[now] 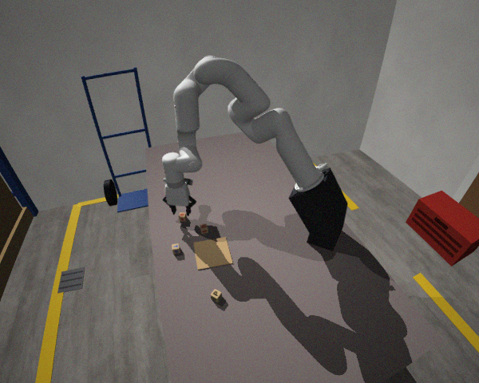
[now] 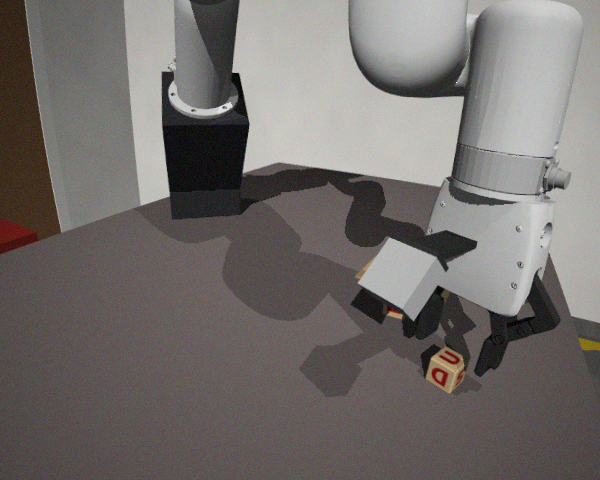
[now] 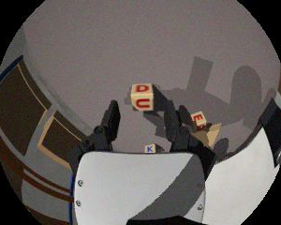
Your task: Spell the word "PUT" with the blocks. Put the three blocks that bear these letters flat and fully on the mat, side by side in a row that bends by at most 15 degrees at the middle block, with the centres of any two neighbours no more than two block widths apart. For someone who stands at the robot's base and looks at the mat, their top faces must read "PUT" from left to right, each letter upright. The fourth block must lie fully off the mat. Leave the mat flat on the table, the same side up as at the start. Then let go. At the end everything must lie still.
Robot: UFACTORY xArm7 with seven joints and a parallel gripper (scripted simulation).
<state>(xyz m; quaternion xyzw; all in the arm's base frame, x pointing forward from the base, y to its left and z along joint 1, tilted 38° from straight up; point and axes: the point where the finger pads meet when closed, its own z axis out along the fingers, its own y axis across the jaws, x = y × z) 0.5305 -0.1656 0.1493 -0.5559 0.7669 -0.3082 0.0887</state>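
A wooden block with a red U on top (image 1: 182, 216) (image 2: 445, 369) (image 3: 141, 98) stands on the table beyond the mat (image 1: 223, 249) (image 3: 216, 133), with a red D on one side. My gripper (image 1: 181, 212) (image 2: 449, 353) (image 3: 141, 108) is open and empty, its fingertips apart above that block. A block showing a red E (image 1: 203, 228) (image 3: 198, 119) stands off the mat, near its edge; the exterior view mostly hides it. A block showing a blue K (image 1: 176, 248) (image 3: 150, 149) stands off the mat. A block showing a dark P (image 1: 215, 294) stands off the mat's other side. I see no T.
The arm's black base (image 1: 326, 210) (image 2: 204, 165) stands on the table. The table's edge runs near the U and K blocks. A red box (image 1: 448, 227) and a blue hand truck (image 1: 132, 200) are beyond the table. Arm shadows fall across the mat.
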